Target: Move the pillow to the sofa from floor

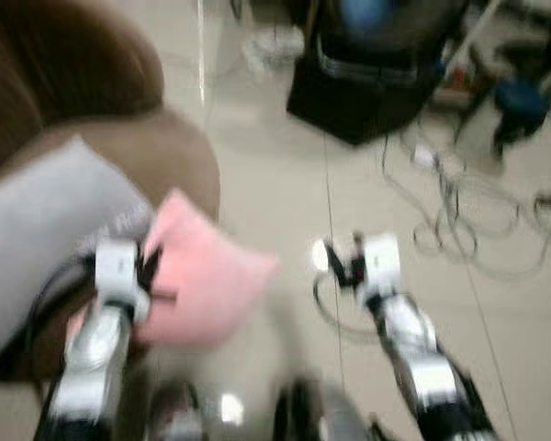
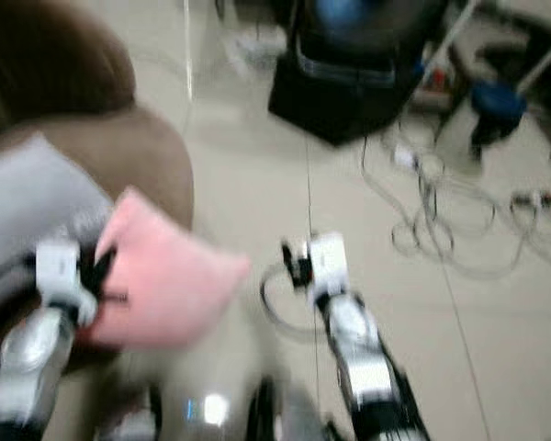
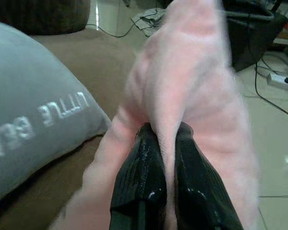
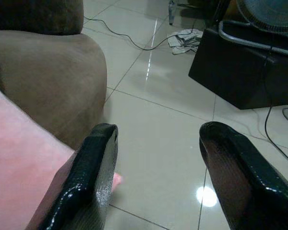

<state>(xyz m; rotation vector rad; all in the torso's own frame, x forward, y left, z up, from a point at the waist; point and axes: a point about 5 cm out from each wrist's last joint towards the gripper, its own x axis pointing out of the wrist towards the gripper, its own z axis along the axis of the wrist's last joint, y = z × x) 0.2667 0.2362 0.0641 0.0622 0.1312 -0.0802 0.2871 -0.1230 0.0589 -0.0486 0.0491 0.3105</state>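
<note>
Beside sofa [image 1: 156, 165]: left gripper [image 3: 164, 143] pinching pink pillow [image 1: 207, 276]; right gripper [image 4: 156, 143] wide open, empty.

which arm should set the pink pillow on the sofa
Left. Its gripper already pinches the pink pillow beside the brown sofa; the right gripper hangs open over the floor.

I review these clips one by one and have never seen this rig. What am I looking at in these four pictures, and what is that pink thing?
This is a walking humanoid robot with two silver arms. The two upper pictures come from its head camera, looking down; the two lower ones from cameras on its wrists. The left gripper is shut on a pink pillow, holding it up beside the brown sofa, where a grey cushion with white lettering lies. The right gripper is open and holds nothing, above the tiled floor. Farther off are a black box and loose cables.
</note>
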